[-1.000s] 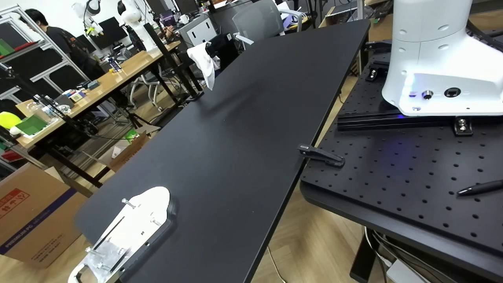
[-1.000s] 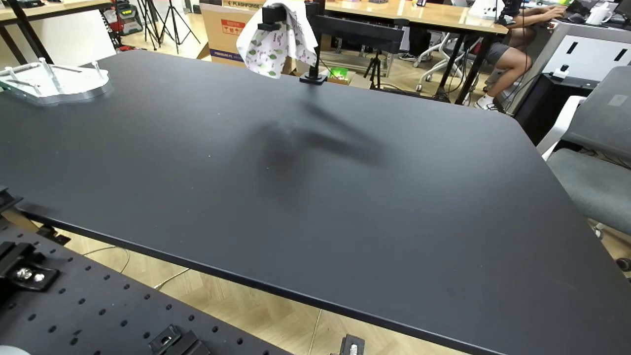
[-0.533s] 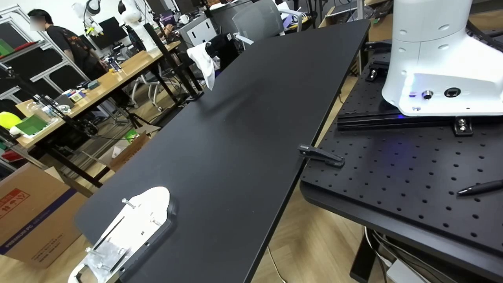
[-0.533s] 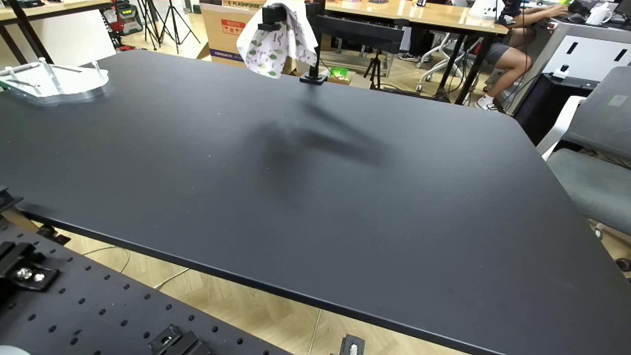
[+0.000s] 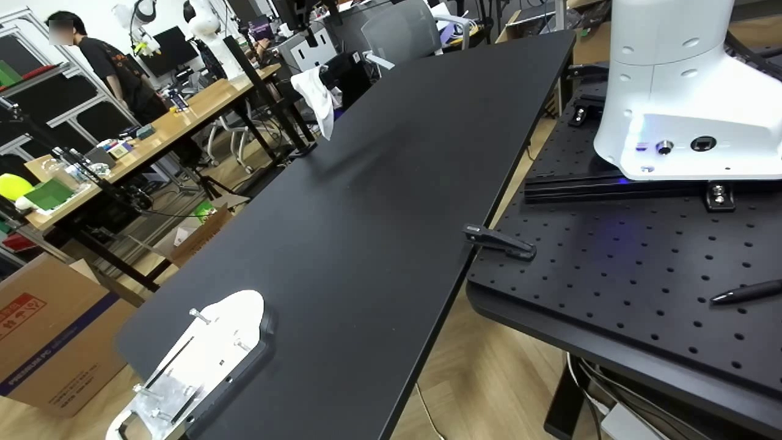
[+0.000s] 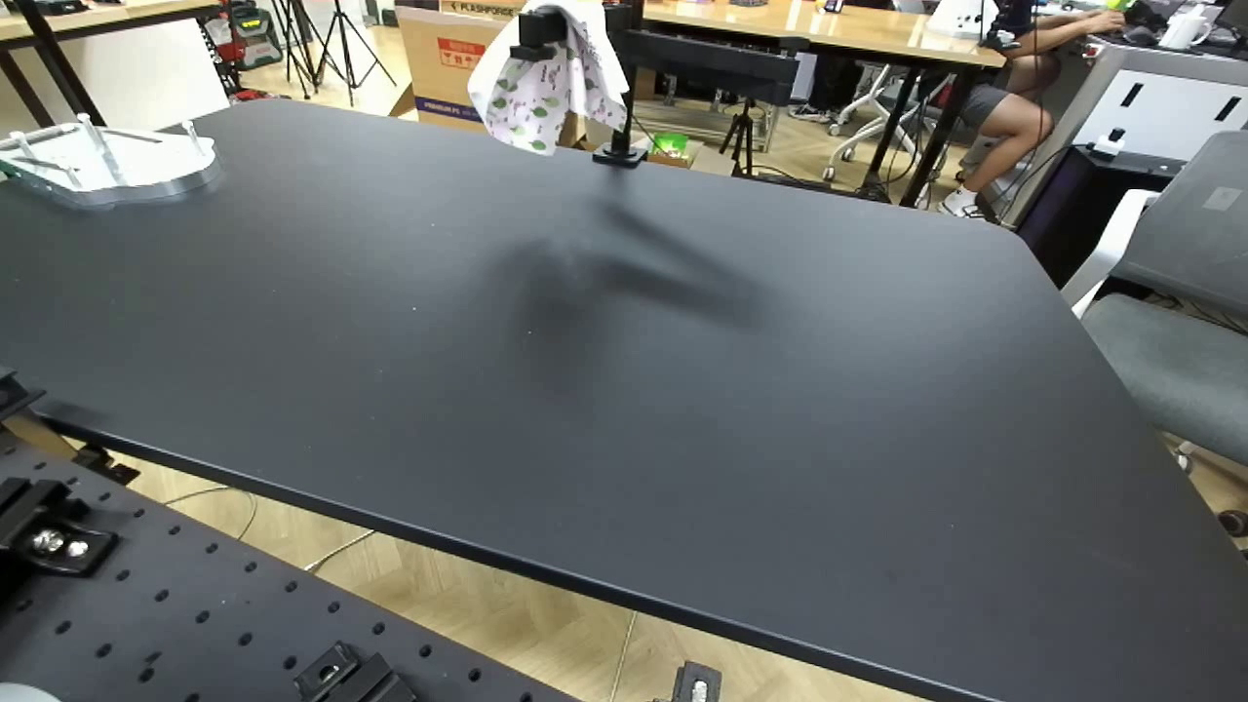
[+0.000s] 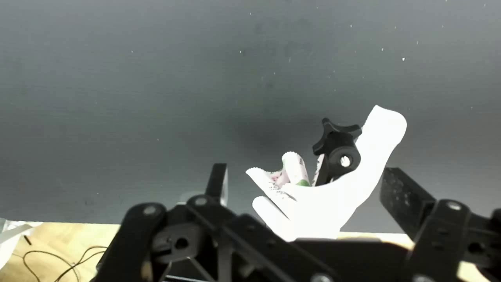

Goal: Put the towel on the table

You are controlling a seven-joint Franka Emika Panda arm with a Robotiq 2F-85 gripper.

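Note:
The towel point(image 5: 314, 98) is a white cloth with a pink and green print, draped over a black stand arm above the far edge of the long black table point(image 5: 354, 244). Its printed side shows as the towel point(image 6: 551, 97) hangs clear of the table point(image 6: 682, 419). From above, the wrist view has the towel point(image 7: 325, 207) overexposed, between and below the spread fingers of my gripper point(image 7: 311, 186); neither finger appears to press on it. The table surface point(image 7: 156, 98) lies beneath. At the top edge of an exterior view my gripper point(image 5: 322, 27) is partly visible above the towel.
A black upright post point(image 6: 629, 112) with a side arm point(image 6: 712, 63) carries the towel; its knob point(image 7: 336, 137) pokes up beside the cloth. A white hard-edged fixture with pegs point(image 5: 214, 342) occupies one table end. The perforated plate point(image 5: 611, 269) bears the robot base point(image 5: 678, 134).
My gripper has come down into sight at the top of an exterior view, above the towel. Towel and table stay put. A person in the background has shifted and turned.

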